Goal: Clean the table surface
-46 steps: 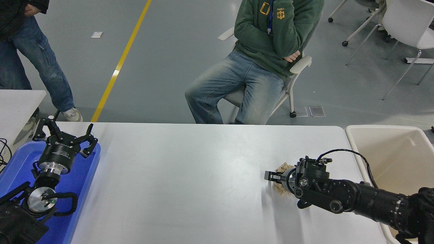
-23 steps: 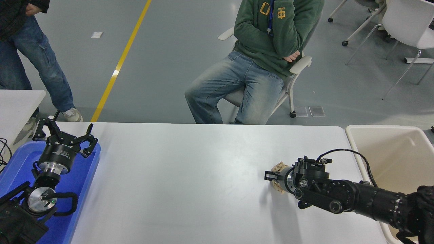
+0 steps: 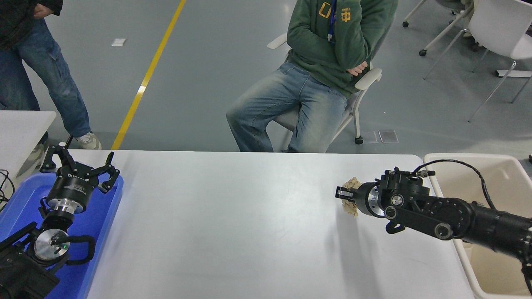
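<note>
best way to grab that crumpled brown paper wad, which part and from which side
Across its middle bulge, coming in from the right side of the table, as the right gripper already does. The crumpled paper wad is a loose, irregular lump with no handle or edge, so pinching its widest part likely compresses it and holds best. It sits near the beige bin, over the table surface.

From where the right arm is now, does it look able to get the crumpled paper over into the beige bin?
Probably yes. The right gripper is shut on the crumpled paper, lifted off the table surface, and the beige bin sits open just beside the arm with nothing between them.
</note>
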Controlling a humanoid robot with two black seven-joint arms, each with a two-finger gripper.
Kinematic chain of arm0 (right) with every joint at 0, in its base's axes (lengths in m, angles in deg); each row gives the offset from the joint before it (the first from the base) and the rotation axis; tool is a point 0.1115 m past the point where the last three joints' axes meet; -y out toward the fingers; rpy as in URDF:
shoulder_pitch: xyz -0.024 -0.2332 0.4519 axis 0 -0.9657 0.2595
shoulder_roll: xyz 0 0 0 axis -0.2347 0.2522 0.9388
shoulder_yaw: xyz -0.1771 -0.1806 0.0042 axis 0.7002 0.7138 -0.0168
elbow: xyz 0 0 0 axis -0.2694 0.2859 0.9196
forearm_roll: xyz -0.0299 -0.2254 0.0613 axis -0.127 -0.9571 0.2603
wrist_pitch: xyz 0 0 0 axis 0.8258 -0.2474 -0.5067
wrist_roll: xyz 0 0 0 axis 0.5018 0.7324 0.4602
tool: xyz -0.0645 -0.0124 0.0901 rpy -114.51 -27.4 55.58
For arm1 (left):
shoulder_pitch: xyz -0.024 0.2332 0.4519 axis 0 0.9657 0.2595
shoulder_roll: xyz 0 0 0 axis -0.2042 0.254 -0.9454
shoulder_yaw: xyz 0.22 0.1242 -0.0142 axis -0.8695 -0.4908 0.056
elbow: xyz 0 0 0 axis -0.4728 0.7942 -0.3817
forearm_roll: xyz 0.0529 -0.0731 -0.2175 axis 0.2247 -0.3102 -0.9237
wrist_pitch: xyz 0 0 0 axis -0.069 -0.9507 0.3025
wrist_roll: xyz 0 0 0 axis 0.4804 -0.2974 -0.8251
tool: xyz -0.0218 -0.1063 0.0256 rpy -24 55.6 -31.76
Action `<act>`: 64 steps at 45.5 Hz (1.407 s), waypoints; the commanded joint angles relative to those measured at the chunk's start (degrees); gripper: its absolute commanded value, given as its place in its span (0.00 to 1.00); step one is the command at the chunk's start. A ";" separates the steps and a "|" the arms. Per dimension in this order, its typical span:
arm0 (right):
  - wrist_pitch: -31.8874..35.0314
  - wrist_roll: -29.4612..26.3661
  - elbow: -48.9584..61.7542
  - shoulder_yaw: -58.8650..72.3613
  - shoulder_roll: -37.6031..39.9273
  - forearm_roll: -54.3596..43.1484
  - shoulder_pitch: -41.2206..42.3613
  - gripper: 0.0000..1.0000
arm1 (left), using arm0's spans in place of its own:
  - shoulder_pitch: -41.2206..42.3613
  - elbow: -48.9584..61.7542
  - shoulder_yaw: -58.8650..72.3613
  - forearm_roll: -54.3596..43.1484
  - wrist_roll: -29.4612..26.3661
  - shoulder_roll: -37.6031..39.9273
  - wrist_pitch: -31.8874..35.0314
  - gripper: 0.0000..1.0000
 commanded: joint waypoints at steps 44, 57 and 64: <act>0.91 0.84 -18.31 -18.63 31.88 14.94 -3.21 0.00 | 0.00 -0.01 0.00 0.01 0.05 0.00 0.00 1.00; -0.50 5.84 -11.02 -21.80 34.96 19.34 -12.35 0.00 | 0.00 -0.01 0.00 0.01 -0.04 0.00 0.00 1.00; -0.50 9.62 -2.59 -21.89 33.73 24.43 -16.22 0.00 | 0.00 -0.01 0.00 0.01 0.05 0.00 0.00 1.00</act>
